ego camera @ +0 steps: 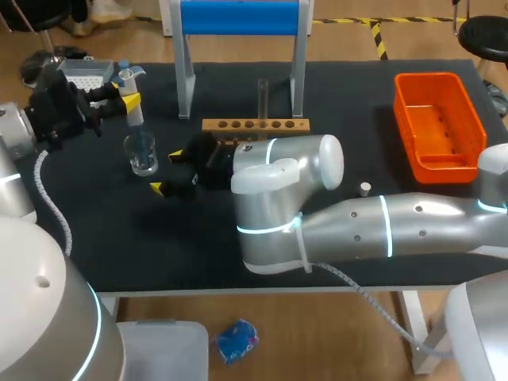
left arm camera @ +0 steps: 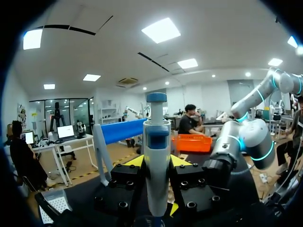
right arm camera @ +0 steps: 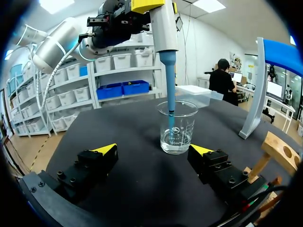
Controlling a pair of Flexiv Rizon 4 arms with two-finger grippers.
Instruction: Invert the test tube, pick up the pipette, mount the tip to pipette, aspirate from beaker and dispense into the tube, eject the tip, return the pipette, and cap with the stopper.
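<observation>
- The left gripper (ego camera: pixel 125 97) has both fingers clamped on the pipette (left arm camera: pixel 157 156) near the table's far left corner. The pipette's long axis is vertical, plunger end up.
- Its blue tip (right arm camera: pixel 169 90) points straight down into the glass beaker (right arm camera: pixel 176 127).
- The right gripper (right arm camera: pixel 153 151) sits low near the beaker, fingers spread wide, holding nothing.
- The test tube (ego camera: pixel 263 97) stands upright in the wooden rack (ego camera: pixel 255 125), near the middle of the far edge.

Top of beaker (right arm camera: pixel 176 126) blocked by pipette (right arm camera: pixel 166 56) dipping in; open right gripper (right arm camera: pixel 154 149) straddles bare mat just short of it. Bulky right arm (ego camera: pixel 286 198) covers table centre. Behind, rack (ego camera: pixel 255 125) and blue stand (ego camera: pixel 240 32) bar the way. Mat at front left looks free, though partly hidden.
</observation>
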